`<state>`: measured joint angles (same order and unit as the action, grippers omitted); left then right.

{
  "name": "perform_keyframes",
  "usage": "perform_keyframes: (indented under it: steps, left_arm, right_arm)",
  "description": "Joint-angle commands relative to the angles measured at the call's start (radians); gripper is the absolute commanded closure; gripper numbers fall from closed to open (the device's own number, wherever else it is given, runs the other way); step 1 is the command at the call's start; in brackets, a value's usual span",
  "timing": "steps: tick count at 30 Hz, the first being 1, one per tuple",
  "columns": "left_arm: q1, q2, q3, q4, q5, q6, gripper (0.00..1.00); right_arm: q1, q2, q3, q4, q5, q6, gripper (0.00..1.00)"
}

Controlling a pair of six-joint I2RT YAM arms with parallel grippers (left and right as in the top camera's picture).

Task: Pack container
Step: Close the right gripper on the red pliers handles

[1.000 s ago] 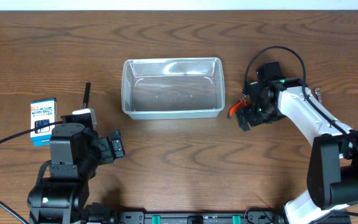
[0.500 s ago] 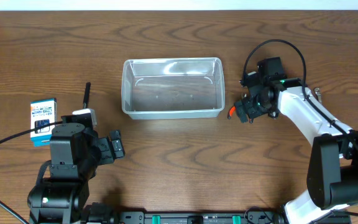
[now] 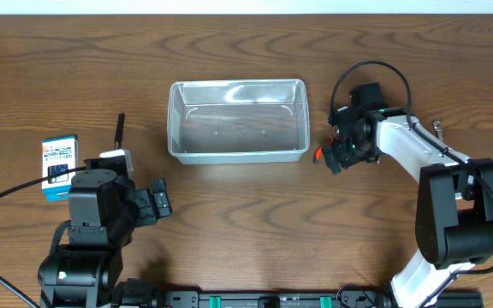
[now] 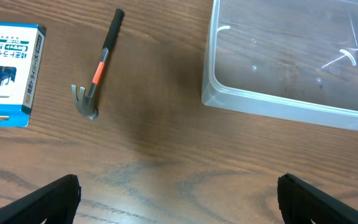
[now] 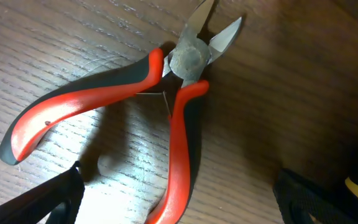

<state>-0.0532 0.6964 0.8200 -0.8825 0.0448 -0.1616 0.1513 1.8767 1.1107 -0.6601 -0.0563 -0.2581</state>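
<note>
The clear plastic container (image 3: 238, 155) stands empty at the table's centre, and its near-left corner (image 4: 278, 106) shows in the left wrist view. Red-and-black pliers (image 5: 104, 99) lie flat on the wood just right of the container, where a bit of orange handle (image 3: 320, 154) shows. My right gripper (image 3: 335, 156) hovers low over them, open, its fingertips either side of one handle (image 5: 179, 202) without touching it. My left gripper (image 3: 157, 202) is open over bare wood (image 4: 179, 196) near the front left.
A small hammer (image 4: 98, 62) with a black-and-orange handle (image 3: 119, 128) lies left of the container. A blue-and-white box (image 3: 58, 155) sits further left (image 4: 5, 68). The right arm's cable loops above its wrist.
The right gripper has shifted slightly back and turned over the pliers. The left arm has not moved.
</note>
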Motion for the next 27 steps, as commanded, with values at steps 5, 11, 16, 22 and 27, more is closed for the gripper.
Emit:
perform_keyframes:
  steps: [5, 11, 16, 22, 27]
  left_arm:
    - [0.002, -0.003, 0.021, 0.000, -0.012, -0.016, 0.02]
    - [0.002, -0.003, 0.021, 0.000, -0.012, -0.016, 0.02]
    - [0.002, -0.003, 0.021, 0.000, -0.012, -0.016, 0.02]
    - [0.002, -0.003, 0.021, 0.000, -0.012, -0.016, 0.02]
    - [0.002, -0.003, 0.021, 0.001, -0.012, -0.016, 0.02]
  right_arm:
    - [-0.008, 0.047, -0.008, 0.010, -0.023, -0.012, 0.14]
    - [-0.008, 0.047, -0.008, 0.011, -0.023, -0.008, 0.30]
    - [-0.007, 0.047, -0.008, 0.011, -0.023, -0.002, 0.51]
    - [-0.008, 0.047, -0.008, 0.010, -0.023, 0.004, 0.69]
    - [-0.007, 0.047, -0.008, 0.009, -0.025, 0.011, 0.80]
